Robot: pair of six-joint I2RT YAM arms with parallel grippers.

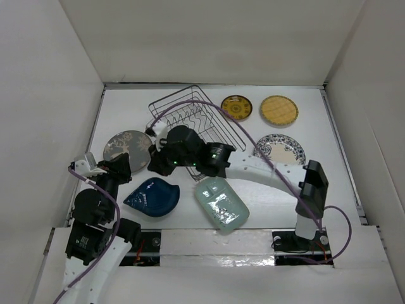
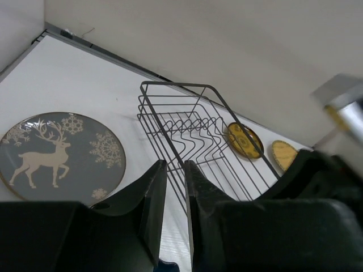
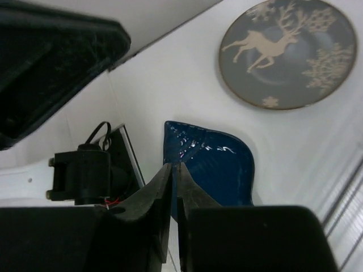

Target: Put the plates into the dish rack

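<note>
Narrowly parted left pincer [image 2: 174, 164] faces dish rack [image 2: 176, 85]; right pincer [image 3: 174, 166] faces blue plate [image 3: 221, 164].

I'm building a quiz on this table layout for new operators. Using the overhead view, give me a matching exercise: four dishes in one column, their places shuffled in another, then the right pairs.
Dishes
1. grey deer plate
2. dark blue leaf dish
3. pale green rectangular dish
4. blue-and-white patterned plate

Places
A. right of the dish rack
B. left of the dish rack
C. near side, centre
D. near side, left, in front of the grey deer plate

Pairs: 1-B, 2-D, 3-C, 4-A
</note>
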